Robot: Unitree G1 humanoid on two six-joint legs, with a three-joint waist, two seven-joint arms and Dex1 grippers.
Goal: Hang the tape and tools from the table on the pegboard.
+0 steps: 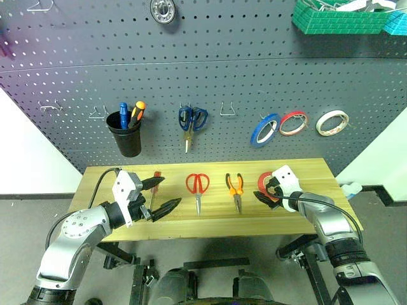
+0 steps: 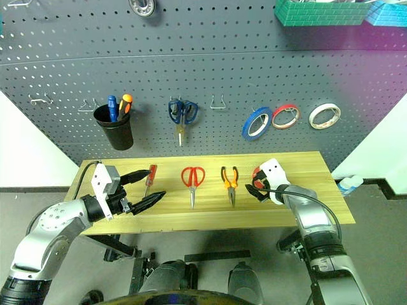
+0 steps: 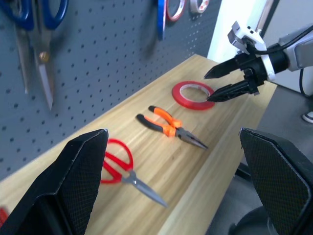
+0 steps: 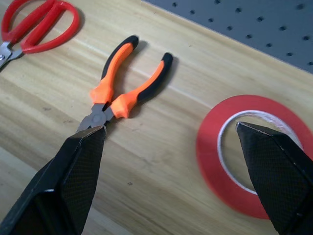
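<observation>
On the table (image 1: 305, 170) lie, from left to right, a red-handled screwdriver (image 1: 156, 182), red-handled scissors (image 1: 198, 185), orange-and-black pliers (image 1: 235, 187) and the bright red tape (image 4: 210, 147), which lies flat. My right gripper (image 1: 264, 190) hangs open just above the tape's near left side. One of its fingers is over the ring's hole and the other is over the wood by the pliers' nose (image 4: 93, 120). My left gripper (image 1: 171, 190) is open and empty, held above the table's front left beside the screwdriver. The dark grey pegboard (image 1: 254, 76) rises behind the table.
On the pegboard hang a black cup (image 1: 127, 136) with blue and orange screwdrivers, blue scissors (image 1: 192, 119), a blue roll (image 1: 264, 129), a pinkish-red roll (image 1: 293, 122) and a pale roll (image 1: 332, 122). Bare hooks (image 1: 229, 109) sit between them. A green bin and a blue bin hang at the top right.
</observation>
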